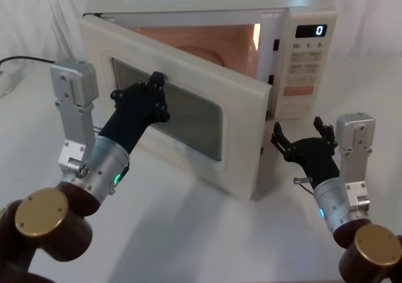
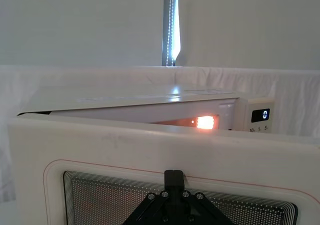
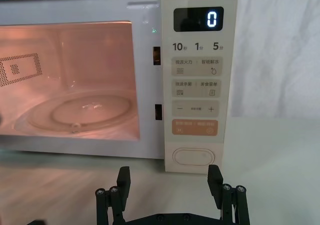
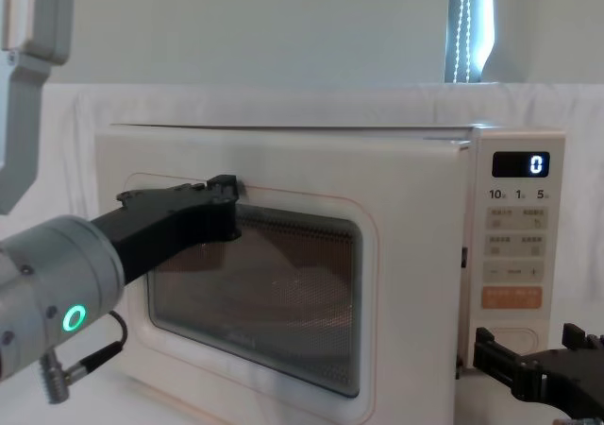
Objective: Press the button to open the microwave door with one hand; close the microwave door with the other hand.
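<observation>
Cream microwave door (image 1: 182, 100) swings light and stiff; my closed, empty left tool (image 1: 154, 94) pushes its window at twelve o'clock; right tool (image 1: 303, 138) open, idle.

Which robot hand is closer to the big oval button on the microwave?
The right one. The right gripper hovers just in front of the button, fingers open, not touching it. The left gripper is far off to the side, against the open microwave door.

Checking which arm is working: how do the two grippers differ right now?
The left gripper is against the cream microwave door's dark window, fingers together; the right gripper hangs open, clear of the microwave, facing the wide oval cream button. Both are black.
</observation>
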You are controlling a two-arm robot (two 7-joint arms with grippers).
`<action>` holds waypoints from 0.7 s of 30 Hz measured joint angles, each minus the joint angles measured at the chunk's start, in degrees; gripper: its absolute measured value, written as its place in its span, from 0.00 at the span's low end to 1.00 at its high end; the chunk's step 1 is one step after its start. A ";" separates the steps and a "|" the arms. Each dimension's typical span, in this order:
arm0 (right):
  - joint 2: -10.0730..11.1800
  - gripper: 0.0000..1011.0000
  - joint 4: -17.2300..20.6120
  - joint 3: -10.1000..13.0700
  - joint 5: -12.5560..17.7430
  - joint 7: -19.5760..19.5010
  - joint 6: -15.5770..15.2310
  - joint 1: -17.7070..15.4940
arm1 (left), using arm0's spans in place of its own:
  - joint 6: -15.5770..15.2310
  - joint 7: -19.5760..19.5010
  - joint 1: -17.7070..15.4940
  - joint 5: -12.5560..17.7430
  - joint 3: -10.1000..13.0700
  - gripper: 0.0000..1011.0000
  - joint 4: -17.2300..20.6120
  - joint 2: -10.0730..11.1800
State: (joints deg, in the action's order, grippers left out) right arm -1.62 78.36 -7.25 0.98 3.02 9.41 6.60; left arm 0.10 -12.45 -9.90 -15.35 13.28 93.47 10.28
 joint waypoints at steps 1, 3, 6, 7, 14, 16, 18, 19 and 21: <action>0.00 0.99 0.00 0.00 0.00 0.00 0.00 0.00 | 0.08 0.09 -0.41 0.17 0.12 0.00 -0.50 -0.20; 0.00 0.99 0.00 0.00 0.00 0.00 0.00 0.00 | 0.16 0.17 -0.92 0.35 0.26 0.00 -1.03 -0.39; 0.00 0.99 0.00 0.00 0.00 0.00 0.00 0.00 | 0.34 0.32 -1.81 0.70 0.55 0.00 -2.03 -0.81; 0.00 0.99 0.00 -0.01 0.00 0.00 0.00 0.00 | 0.40 0.34 -2.07 0.80 0.65 0.00 -2.28 -0.95; 0.00 0.99 0.00 0.00 0.00 0.00 0.00 0.00 | 0.50 0.25 -4.47 1.61 1.90 0.00 -4.07 -2.10; 0.00 0.99 0.00 0.00 0.00 0.00 0.00 0.00 | 0.34 0.19 -5.22 1.89 2.32 0.00 -4.65 -2.48; 0.00 0.99 0.00 -0.01 0.00 0.00 0.00 0.00 | 0.07 0.20 -6.00 2.15 2.72 0.00 -5.26 -2.93; 0.00 0.99 0.00 0.00 0.00 0.00 0.00 0.00 | -0.04 0.23 -6.27 2.23 2.84 0.00 -5.47 -3.08; 0.01 0.99 0.00 0.07 0.01 -0.09 0.00 0.00 | -0.26 0.35 -6.97 2.43 3.04 0.00 -6.14 -3.46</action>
State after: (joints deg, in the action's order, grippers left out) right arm -1.60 78.36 -7.18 0.99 2.93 9.41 6.61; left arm -0.16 -12.10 -16.86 -12.92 16.32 87.33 6.82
